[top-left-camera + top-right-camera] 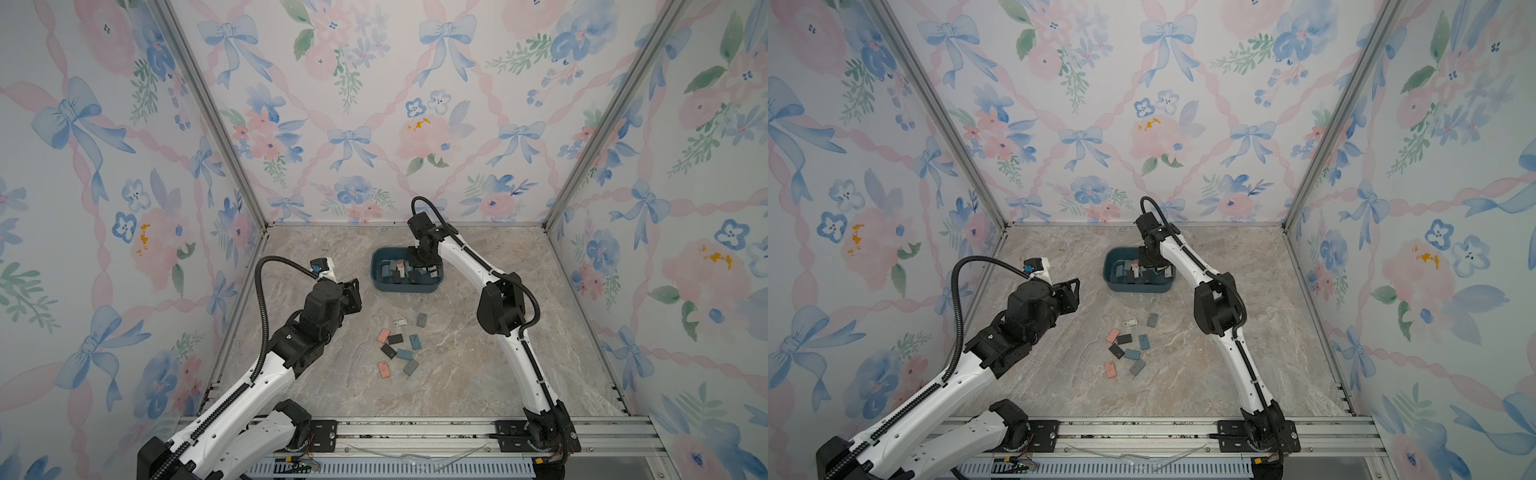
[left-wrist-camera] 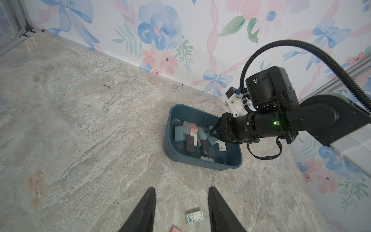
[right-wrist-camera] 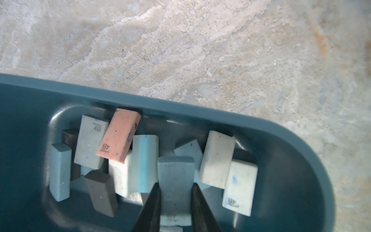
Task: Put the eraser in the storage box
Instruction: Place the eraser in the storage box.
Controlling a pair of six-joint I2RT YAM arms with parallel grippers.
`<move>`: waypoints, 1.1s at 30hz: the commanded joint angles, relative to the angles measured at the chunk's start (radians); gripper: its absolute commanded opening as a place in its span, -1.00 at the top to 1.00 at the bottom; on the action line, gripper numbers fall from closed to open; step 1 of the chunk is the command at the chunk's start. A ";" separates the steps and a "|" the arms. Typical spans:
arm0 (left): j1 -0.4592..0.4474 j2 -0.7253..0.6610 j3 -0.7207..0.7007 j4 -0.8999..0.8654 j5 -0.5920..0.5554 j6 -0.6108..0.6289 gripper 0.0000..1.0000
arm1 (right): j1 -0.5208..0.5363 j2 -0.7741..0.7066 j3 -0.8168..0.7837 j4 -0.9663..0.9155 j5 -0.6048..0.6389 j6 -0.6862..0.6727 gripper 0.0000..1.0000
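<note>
Storage box [image 1: 405,289], the dark teal tub toward the far side of the marbled table [image 1: 478,374], is the largest thing in play, and in both top views [image 1: 1138,289] it holds a jumble of erasers. The right gripper [image 1: 424,266] reaches down into it; the left gripper [image 1: 351,295] hangs well apart from it, above bare table, its jaws spread with nothing between them [image 2: 181,190]. The top views hide the right jaws behind the wrist. Only the right wrist view shows them: the right gripper [image 3: 175,185] pinches a grey eraser [image 3: 175,172] by its long sides, low inside the box walls [image 3: 180,108] among at least 10 others, some stamped 4B. Whether it touches the floor of the box I cannot tell. By my reading this eraser is as good as delivered, and only letting go is left. The right wrist view misses the remaining work, which the top views give: 9 loose erasers [image 1: 399,345] clustered on the table on the near side of the box. The left wrist view catches just the white-labelled one [image 2: 194,216] and the edge of a pink one of these.
</note>
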 commanded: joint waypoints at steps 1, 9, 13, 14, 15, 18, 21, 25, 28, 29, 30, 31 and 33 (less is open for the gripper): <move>0.006 -0.008 -0.011 -0.009 0.007 -0.012 0.10 | -0.014 0.041 0.038 -0.016 -0.017 0.008 0.49; 0.004 -0.023 -0.017 -0.013 0.010 -0.019 0.10 | -0.016 0.062 0.060 -0.011 -0.038 0.019 0.42; 0.004 -0.029 -0.017 -0.015 0.009 -0.024 0.10 | -0.015 0.060 0.062 -0.013 -0.036 0.023 0.20; 0.004 -0.029 -0.017 -0.015 0.009 -0.025 0.10 | -0.016 0.057 0.062 -0.015 -0.036 0.024 0.15; 0.004 -0.028 -0.017 -0.015 0.009 -0.025 0.11 | -0.016 0.054 0.060 -0.017 -0.035 0.023 0.13; 0.004 -0.030 -0.017 -0.015 0.010 -0.027 0.10 | -0.015 0.030 0.051 -0.017 -0.034 0.023 0.11; 0.004 -0.025 -0.017 -0.014 0.016 -0.027 0.10 | -0.012 -0.007 0.021 -0.012 -0.029 0.020 0.11; 0.004 -0.018 -0.017 -0.015 0.031 -0.027 0.10 | -0.007 -0.076 -0.042 0.004 -0.022 0.017 0.11; 0.004 -0.012 -0.050 -0.015 0.046 -0.025 0.10 | -0.002 -0.137 -0.108 0.029 -0.010 0.017 0.11; 0.004 -0.008 -0.051 -0.015 0.053 -0.025 0.10 | -0.001 -0.161 -0.132 0.040 -0.009 0.017 0.11; 0.004 -0.005 -0.050 -0.016 0.060 -0.025 0.10 | 0.001 -0.185 -0.164 0.054 -0.006 0.018 0.11; 0.003 0.000 -0.049 -0.016 0.068 -0.025 0.11 | 0.002 -0.214 -0.195 0.069 -0.004 0.020 0.11; 0.001 0.009 -0.052 -0.016 0.082 -0.022 0.11 | 0.005 -0.267 -0.260 0.101 -0.004 0.024 0.11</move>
